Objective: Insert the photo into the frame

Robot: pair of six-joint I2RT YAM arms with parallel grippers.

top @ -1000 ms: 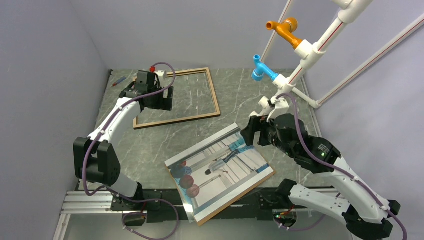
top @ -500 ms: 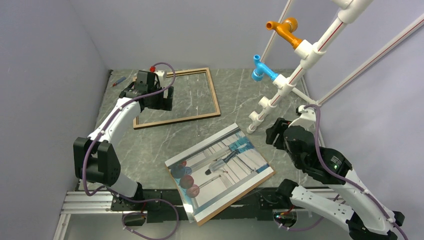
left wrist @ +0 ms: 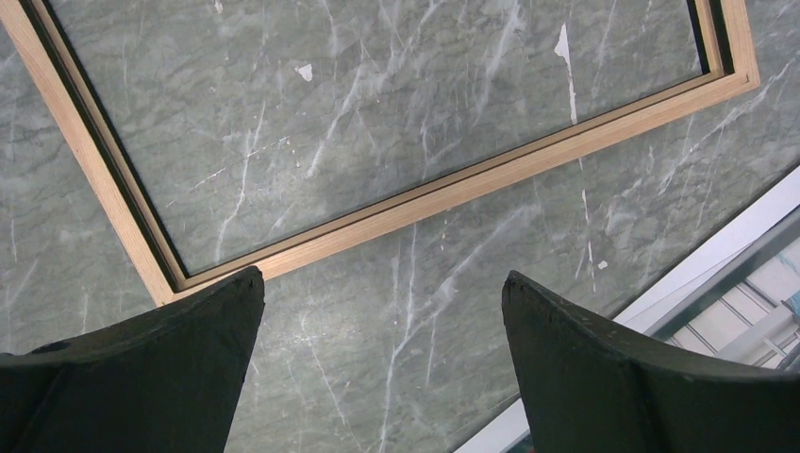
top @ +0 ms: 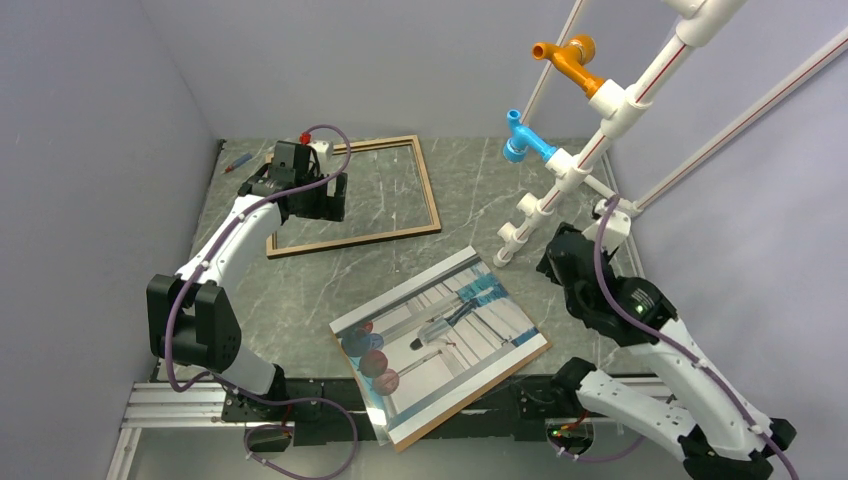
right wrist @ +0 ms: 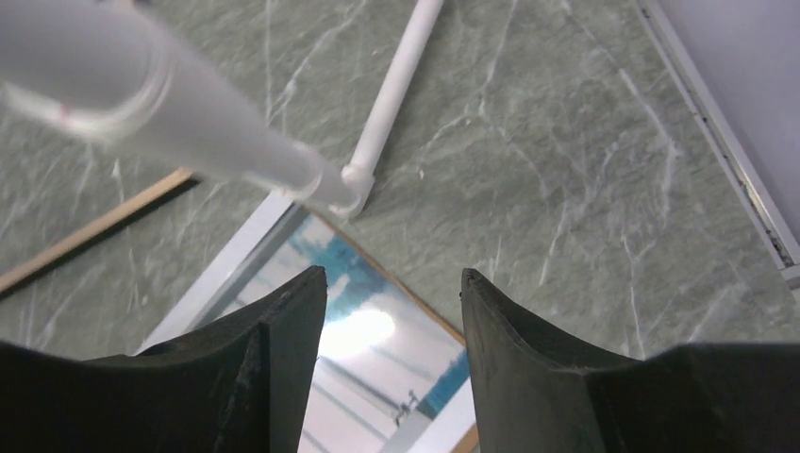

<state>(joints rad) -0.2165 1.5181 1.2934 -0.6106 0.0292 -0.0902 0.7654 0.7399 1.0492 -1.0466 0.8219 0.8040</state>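
Note:
The photo [top: 440,335] lies face up and skewed at the near middle of the table, on a brown board whose edge shows beneath it. The frame [top: 355,240], light wood and empty, lies flat at the back left. My left gripper [top: 325,200] hovers open over the frame's near rail [left wrist: 453,189], its fingertips [left wrist: 382,276] wide apart with only bare table between them. The photo's corner [left wrist: 745,283] shows at the lower right of that view. My right gripper [top: 552,268] hangs open and empty off the photo's far right corner [right wrist: 377,377], fingertips [right wrist: 391,274] apart above it.
A white pipe stand [top: 560,165] with an orange fitting [top: 565,55] and a blue fitting [top: 520,140] rises just behind the right gripper; its pipes [right wrist: 217,132] cross the right wrist view. A small red and blue item [top: 238,162] lies at the back left. Grey walls close both sides.
The right arm has pulled back to the right from the photo's far corner, and its jaws have narrowed. The left arm, frame and photo have not moved.

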